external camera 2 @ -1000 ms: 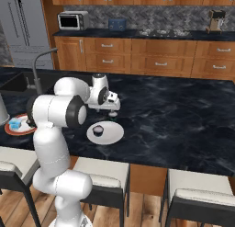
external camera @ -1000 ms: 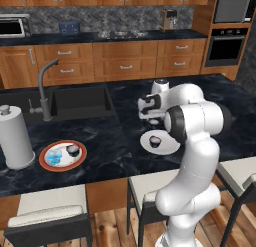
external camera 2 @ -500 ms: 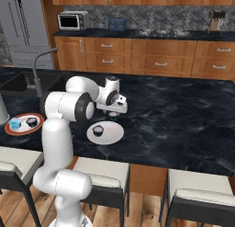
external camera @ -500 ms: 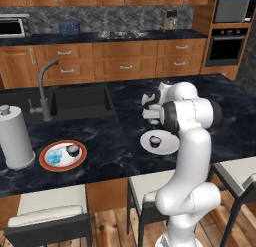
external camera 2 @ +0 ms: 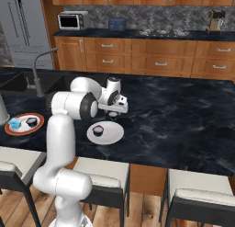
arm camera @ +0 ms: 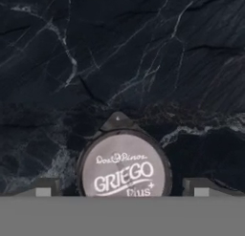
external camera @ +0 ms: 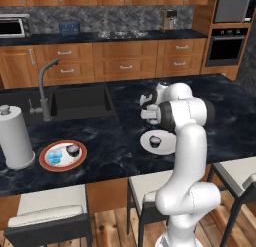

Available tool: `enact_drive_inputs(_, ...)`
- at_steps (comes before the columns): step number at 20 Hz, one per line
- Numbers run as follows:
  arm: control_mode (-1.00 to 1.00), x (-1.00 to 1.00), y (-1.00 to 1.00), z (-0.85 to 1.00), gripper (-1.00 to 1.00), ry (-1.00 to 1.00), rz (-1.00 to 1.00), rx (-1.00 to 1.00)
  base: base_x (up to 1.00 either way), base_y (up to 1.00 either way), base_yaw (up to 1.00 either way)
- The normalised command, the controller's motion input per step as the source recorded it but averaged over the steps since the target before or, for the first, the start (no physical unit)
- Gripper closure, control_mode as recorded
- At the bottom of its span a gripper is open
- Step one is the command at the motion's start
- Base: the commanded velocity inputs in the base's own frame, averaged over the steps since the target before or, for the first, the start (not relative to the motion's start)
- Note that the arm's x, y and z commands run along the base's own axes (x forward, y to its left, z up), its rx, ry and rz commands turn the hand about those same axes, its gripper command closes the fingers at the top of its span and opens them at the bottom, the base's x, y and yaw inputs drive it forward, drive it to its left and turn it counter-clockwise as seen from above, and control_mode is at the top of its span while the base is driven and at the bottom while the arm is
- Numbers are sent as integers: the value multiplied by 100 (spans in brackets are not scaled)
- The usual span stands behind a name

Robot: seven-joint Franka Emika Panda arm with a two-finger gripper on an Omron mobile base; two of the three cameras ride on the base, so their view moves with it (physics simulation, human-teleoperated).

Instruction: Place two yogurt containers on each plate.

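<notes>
A plain white plate [external camera: 167, 146] [external camera 2: 112, 135] lies near the counter's front edge with one grey-topped yogurt container [external camera: 155, 140] [external camera 2: 97, 129] on it. Just behind it, another yogurt container [external camera 2: 113, 115] stands on the black counter; its grey lid [arm camera: 123, 169] reads "GRIEGO". My gripper [external camera: 151, 119] [external camera 2: 113, 111] [arm camera: 122, 187] hangs right over this cup, open, with one fingertip on each side and not touching. To the left, the orange-rimmed plate [external camera: 46, 163] [external camera 2: 10, 128] holds a light blue container [external camera: 55, 156] [external camera 2: 15, 124] and a grey-topped dark one [external camera: 73, 150] [external camera 2: 31, 122].
A tall white paper-towel roll [external camera: 15, 138] stands left of the orange-rimmed plate. The sink [external camera: 80, 101] and its faucet [external camera: 45, 88] are behind that plate. Stools [external camera: 50, 211] [external camera 2: 202, 198] line the counter's front edge.
The hand has swung a little sideways and come down over the yogurt container behind the white plate. Its jaws stayed open. The plates and cups have not moved.
</notes>
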Motion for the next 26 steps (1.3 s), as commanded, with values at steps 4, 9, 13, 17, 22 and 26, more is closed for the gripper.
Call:
enact_drive_inputs(4,-100,0,0,-9,-100,0,0,0,0,0,0)
enact_drive_inputs(9,-100,0,0,-29,-100,0,0,0,0,0,0)
enact_drive_inputs(13,-100,0,0,-21,-100,0,0,0,0,0,0)
enact_drive_inputs(17,-100,1,-2,-2,-100,0,0,0,0,0,0)
enact_drive_inputs(22,-100,0,0,0,100,0,0,0,0,0,0)
enact_drive_inputs(26,-100,0,0,0,100,0,0,0,0,0,0)
